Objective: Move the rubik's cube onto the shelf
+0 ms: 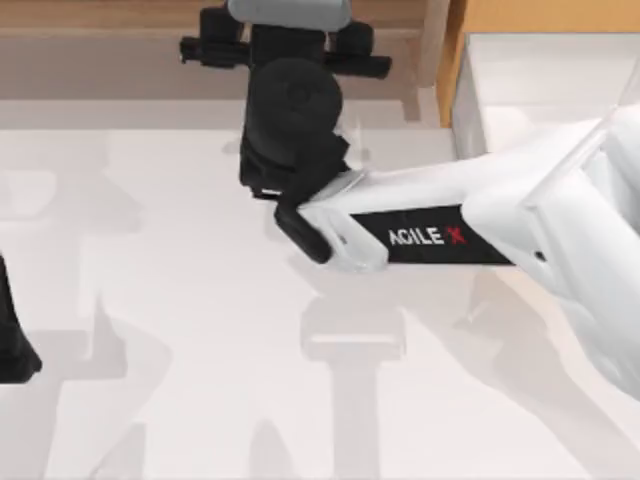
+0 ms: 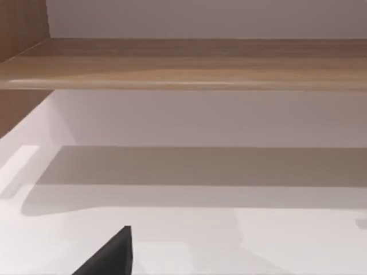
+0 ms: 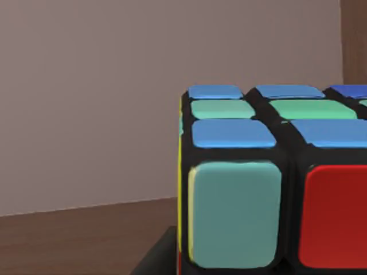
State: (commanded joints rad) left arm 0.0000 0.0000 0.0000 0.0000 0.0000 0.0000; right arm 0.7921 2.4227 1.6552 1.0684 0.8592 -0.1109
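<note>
The rubik's cube (image 3: 275, 177) looms close in the right wrist view, showing blue, green, teal and red stickers between black edges, above the brown board of the shelf (image 3: 80, 240). One dark finger (image 3: 153, 260) of my right gripper lies against its side. From the top, my right gripper (image 1: 288, 45) reaches over the shelf (image 1: 100, 18) at the back, and its wrist hides the cube. My left gripper (image 1: 15, 340) is parked at the table's left edge.
An upright wooden post (image 1: 432, 50) stands just right of my right gripper. An orange-brown cabinet (image 1: 540, 15) sits beyond it at the back right. The left wrist view shows the shelf board (image 2: 189, 66) with a grey recess below it.
</note>
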